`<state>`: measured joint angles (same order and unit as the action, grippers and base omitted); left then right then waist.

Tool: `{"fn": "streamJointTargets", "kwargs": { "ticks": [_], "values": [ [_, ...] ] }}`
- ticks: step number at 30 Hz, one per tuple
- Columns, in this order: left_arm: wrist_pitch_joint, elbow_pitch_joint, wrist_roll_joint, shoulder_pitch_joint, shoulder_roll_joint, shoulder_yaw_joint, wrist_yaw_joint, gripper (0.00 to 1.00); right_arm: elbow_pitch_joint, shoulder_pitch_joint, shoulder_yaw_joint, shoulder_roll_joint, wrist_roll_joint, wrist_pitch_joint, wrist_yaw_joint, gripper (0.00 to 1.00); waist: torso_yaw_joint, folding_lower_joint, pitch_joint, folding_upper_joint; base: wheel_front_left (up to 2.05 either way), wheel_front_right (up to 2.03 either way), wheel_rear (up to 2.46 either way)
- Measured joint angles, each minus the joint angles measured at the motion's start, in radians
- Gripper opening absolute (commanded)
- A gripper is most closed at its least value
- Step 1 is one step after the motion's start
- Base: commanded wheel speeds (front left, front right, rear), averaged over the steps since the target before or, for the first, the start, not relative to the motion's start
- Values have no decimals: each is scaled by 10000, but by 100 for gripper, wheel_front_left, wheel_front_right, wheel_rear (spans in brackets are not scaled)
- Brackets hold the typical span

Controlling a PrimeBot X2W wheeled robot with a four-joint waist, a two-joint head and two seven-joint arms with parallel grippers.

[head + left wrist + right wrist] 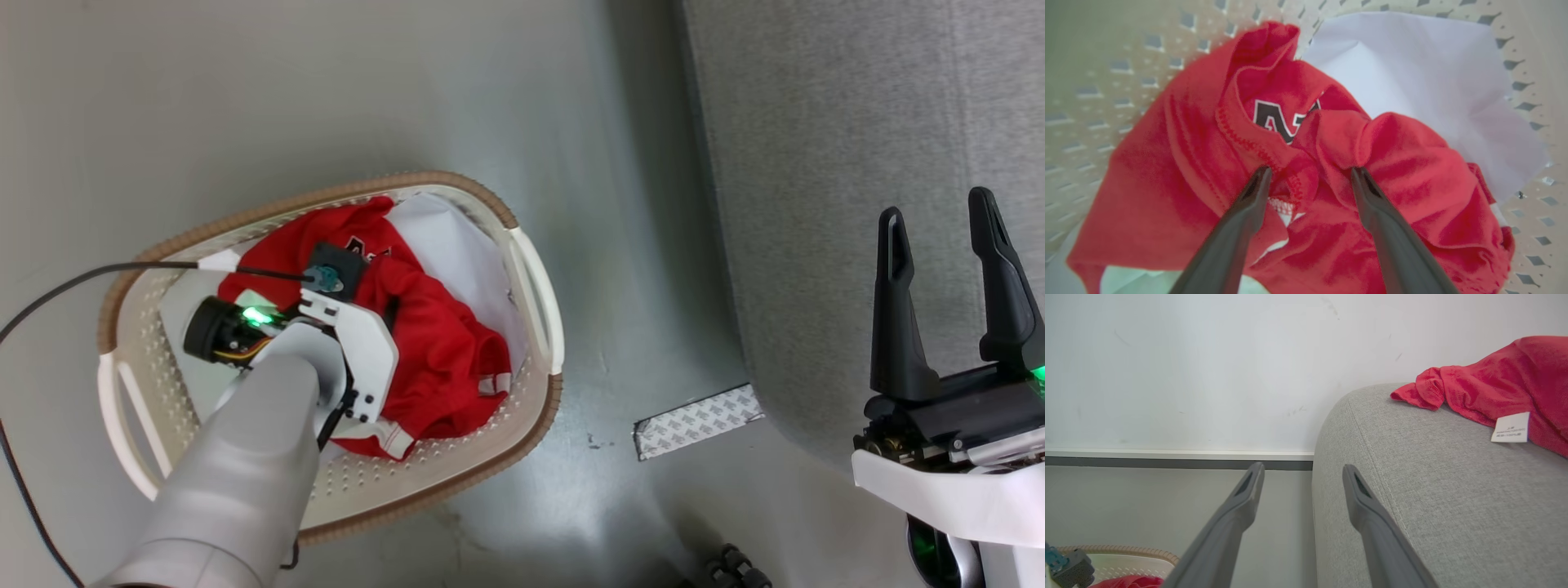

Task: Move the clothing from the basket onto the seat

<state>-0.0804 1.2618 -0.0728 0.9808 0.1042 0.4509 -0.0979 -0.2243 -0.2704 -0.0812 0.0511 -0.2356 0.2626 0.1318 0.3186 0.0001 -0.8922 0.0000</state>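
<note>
The jersey [441, 343] lies crumpled in the basket [424, 177] on my left. Its red folds are bunched up, with black-and-white lettering [1282, 120] showing toward the far end and white trim at the near hem. The basket is oval, cream and perforated with a brown rim, and stands upright on the floor. The grey seat [857, 163] stands to my right, apart from the basket. A second red garment [1502, 384] with a white label [1511, 426] lies on it.
</note>
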Motion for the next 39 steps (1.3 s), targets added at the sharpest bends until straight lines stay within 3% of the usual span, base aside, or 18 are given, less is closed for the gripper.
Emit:
{"fn": "streamJointTargets", "kwargs": {
  "ticks": [11, 19, 27, 29, 30, 35, 36, 37, 39],
  "values": [
    [-456, 50, -280, 2, -222, 568, -307, 100, -107, 83, 25, 0, 199, 0, 0, 100, -288, 0, -136, 0, 2, 2, 2],
    [-556, -445, -1425, -229, -428, 1962, -311, 100, -61, 72, -27, 0, 199, 0, 0, 100, -334, 0, -143, 0, 0, 0, 0],
    [-384, -836, -2472, -234, -178, 3262, -326, 100, -65, 72, -12, 0, 226, 0, 0, 100, -347, 0, -188, 0, 0, 0, 0],
    [-328, -909, -2648, -233, -105, 3590, -326, 74, -65, 73, -12, 0, 236, 0, 0, 100, -353, -1, -196, 0, 0, 0, 0],
    [-326, -943, -2723, -233, -63, 3728, -326, 47, -67, 73, -13, 0, 242, 0, 0, 100, -357, -1, -200, 0, 0, 0, 0],
    [-313, -1012, -3179, -201, 90, 4370, -326, 20, -94, 76, -19, 0, 284, 0, 0, 100, -366, -1, -231, 0, 0, 0, 0],
    [-313, -1014, -3250, -173, 100, 4481, -326, 5, -102, 80, -13, 0, 326, 0, 0, 100, -372, -1, -239, 0, 0, 0, 0],
    [-316, -1018, -3298, -142, 104, 4585, -326, 0, -105, 84, -6, 0, 355, 0, 0, 100, -383, -1, -245, 0, 0, 0, 0],
    [-351, -1022, -3438, -107, 107, 4759, -326, 0, -113, 104, 19, 0, 430, 0, 0, 100, -413, -1, -246, 0, 0, 0, 0]
  ]
}}
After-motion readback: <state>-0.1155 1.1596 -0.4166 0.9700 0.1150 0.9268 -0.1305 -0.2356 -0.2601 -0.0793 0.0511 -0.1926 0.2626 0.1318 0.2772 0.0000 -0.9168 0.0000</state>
